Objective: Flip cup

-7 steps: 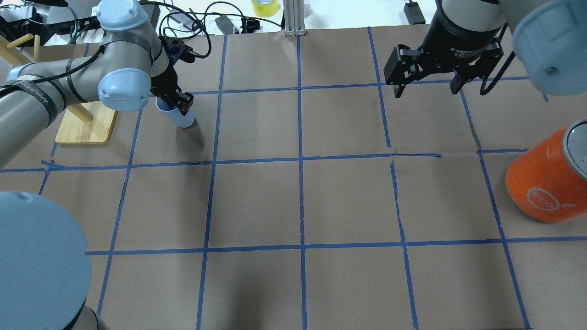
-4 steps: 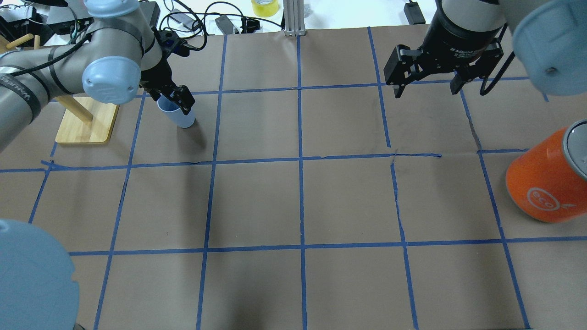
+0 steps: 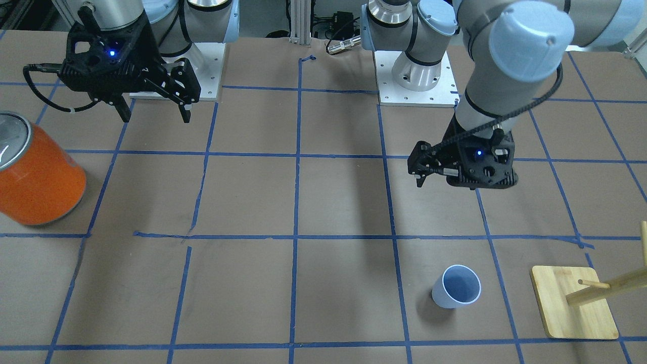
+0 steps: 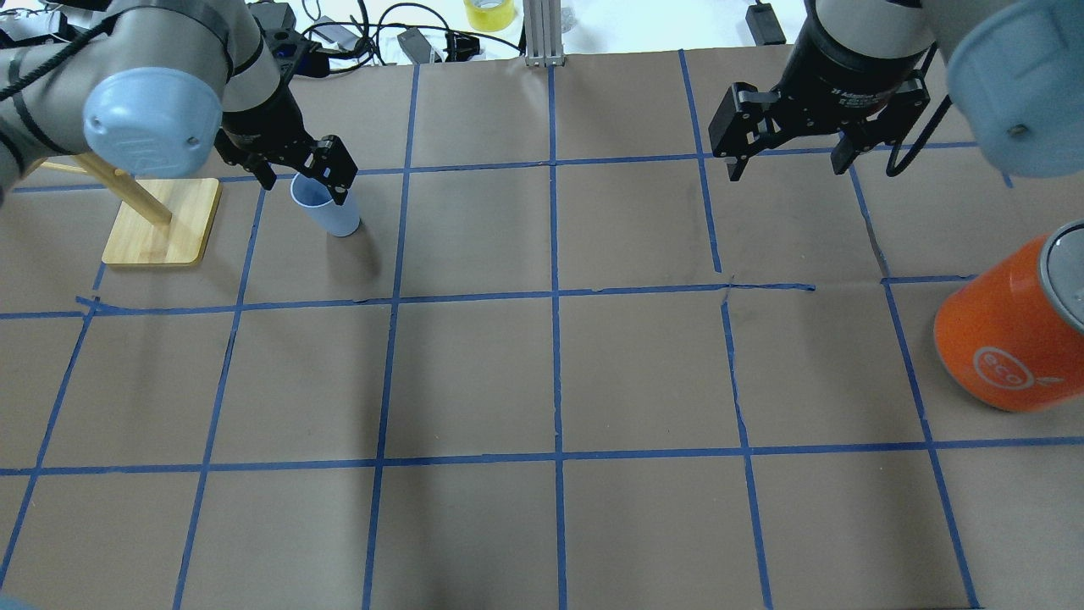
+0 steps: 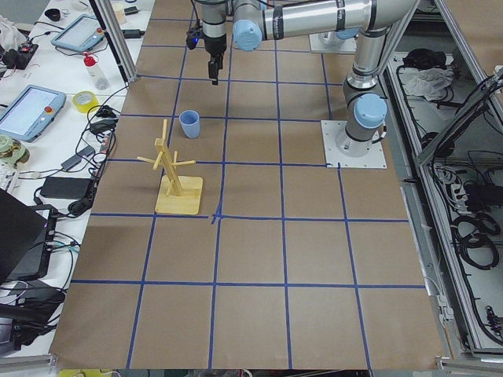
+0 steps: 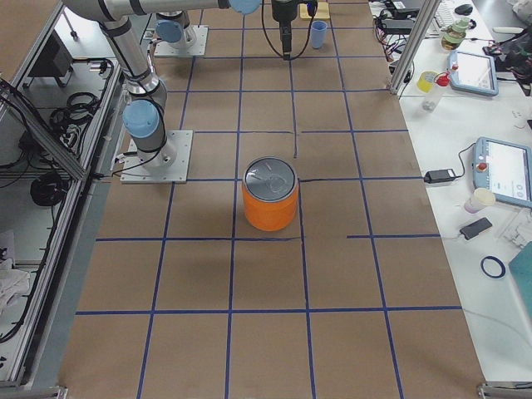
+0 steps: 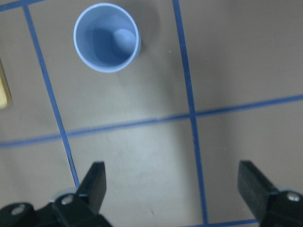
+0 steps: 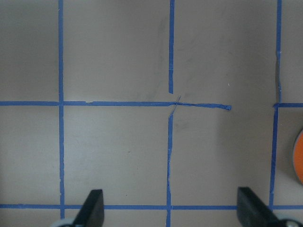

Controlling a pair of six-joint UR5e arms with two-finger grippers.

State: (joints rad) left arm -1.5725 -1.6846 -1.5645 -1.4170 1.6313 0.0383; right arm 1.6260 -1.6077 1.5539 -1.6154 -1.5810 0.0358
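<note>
Because the front-facing camera looks steeply down, the cup [image 3: 456,286] shows its darker inside. It stands upright, mouth up, on the paper-covered table [image 3: 343,192], with the wooden stand [image 3: 571,313] in the next taped square toward the robot's left. The left gripper [image 3: 463,179] hangs raised, nearer the robot than the cup and apart from it. The right gripper [image 3: 154,114] hangs by its own base with its fingers spread, and the orange can [image 3: 38,177] is near it, toward the table's end.

Overhead, the left gripper's fingers stand wide apart and one overlaps the cup's rim in the picture. The cup sits one row in from the far edge, and several squares of paper lie between the two arms.

From the left end, a strip of paper separates the cup from the table's outer edge.

From the right end, the can stands mid-table and the cup is small at the far end.

In the left wrist view, the cup sits upper left, just beside a tape line [image 7: 182,56] and well apart from both spread fingers.

In the right wrist view, the fingers are apart over paper, with an orange sliver at the right edge
</note>
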